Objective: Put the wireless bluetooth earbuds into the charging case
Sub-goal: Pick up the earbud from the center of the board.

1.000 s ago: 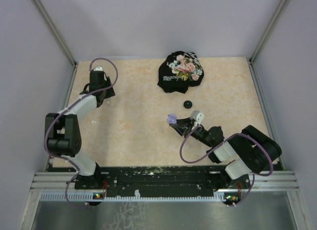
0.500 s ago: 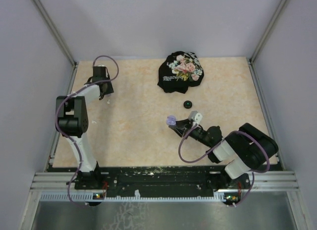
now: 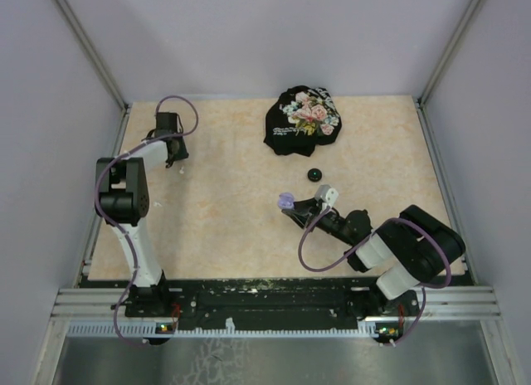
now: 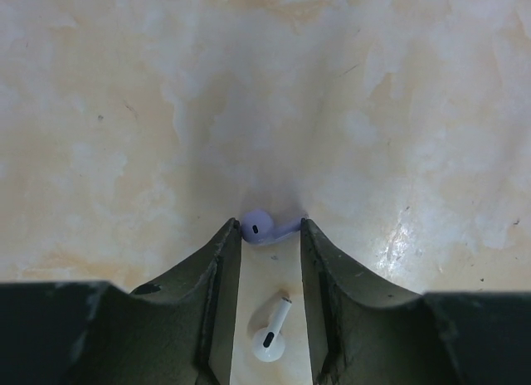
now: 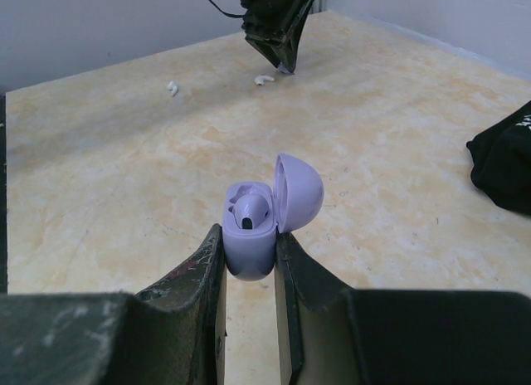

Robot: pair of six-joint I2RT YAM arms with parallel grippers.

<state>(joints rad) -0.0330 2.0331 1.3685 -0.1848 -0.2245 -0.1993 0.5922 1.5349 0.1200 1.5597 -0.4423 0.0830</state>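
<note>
My left gripper (image 4: 270, 226) is part open, with a lavender earbud (image 4: 257, 227) between its fingertips just above the table at the far left (image 3: 170, 148). A white earbud (image 4: 272, 335) lies on the table between the fingers, nearer the front. My right gripper (image 5: 249, 236) is shut on the lavender charging case (image 5: 249, 250), held upright near the table's middle (image 3: 287, 200). The case lid (image 5: 299, 192) is open to the right and one lavender earbud (image 5: 250, 211) sits inside.
A black floral cloth (image 3: 303, 119) lies at the back centre. A small black puck (image 3: 314, 174) sits just beyond the case. Two white earbuds (image 5: 172, 88) (image 5: 262, 80) lie near the left gripper (image 5: 278, 28). A frame rail runs along the table's left edge.
The left arm's elbow has swung up and back while its gripper stayed at the far left. The right arm holds the open case almost still.
</note>
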